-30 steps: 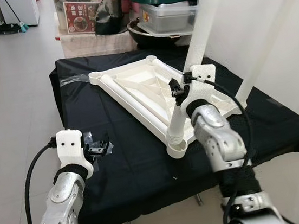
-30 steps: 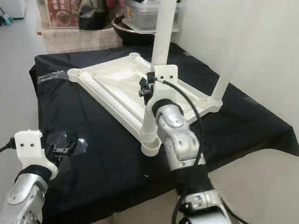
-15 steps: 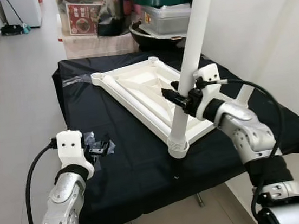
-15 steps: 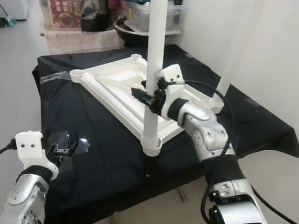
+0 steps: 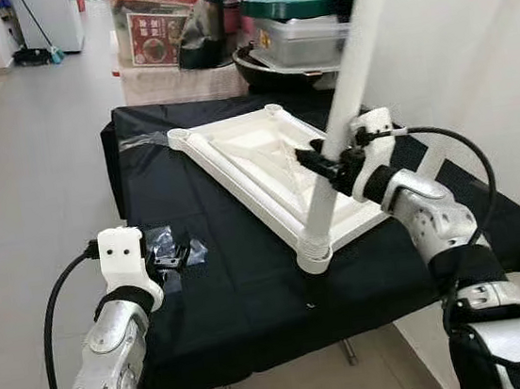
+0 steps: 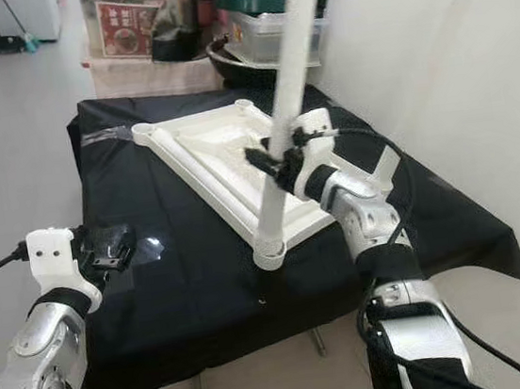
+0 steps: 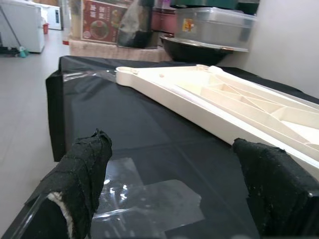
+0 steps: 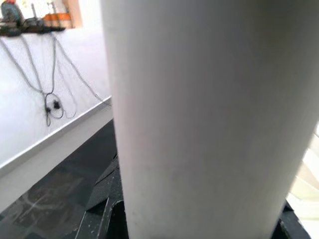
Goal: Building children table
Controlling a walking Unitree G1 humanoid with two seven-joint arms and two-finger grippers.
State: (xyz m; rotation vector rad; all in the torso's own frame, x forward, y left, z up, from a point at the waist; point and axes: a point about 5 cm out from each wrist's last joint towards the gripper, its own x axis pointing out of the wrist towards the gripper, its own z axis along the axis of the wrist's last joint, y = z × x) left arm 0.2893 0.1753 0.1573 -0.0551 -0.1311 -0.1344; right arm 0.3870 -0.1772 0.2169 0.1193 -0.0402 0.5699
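Broadly, a black cloth (image 5: 233,283) covers the work surface, and on it lies the white plastic tabletop (image 5: 256,162) upside down, its ribbed underside showing and round leg sockets at its corners. A second white leg (image 5: 470,88) already stands at the far right corner, close to the wall. The table leg (image 5: 345,117) in hand stands with its threaded foot in the near corner socket, leaning slightly to the right at its top. The right gripper (image 5: 330,164) is clamped round this leg roughly at its lower middle, fingers on either side of the tube. The left gripper (image 7: 174,184) hovers over the near left part of the cloth with its fingers spread and nothing between them, just above a patch of clear tape (image 7: 144,204).

Judging by its look, the leg is a hollow, stiff, light tube with a smooth and rather slippery skin, so a firm hold low down, near the socket, should turn it best without tipping. The tabletop seems light enough to shift; steadying its near left rail would help.
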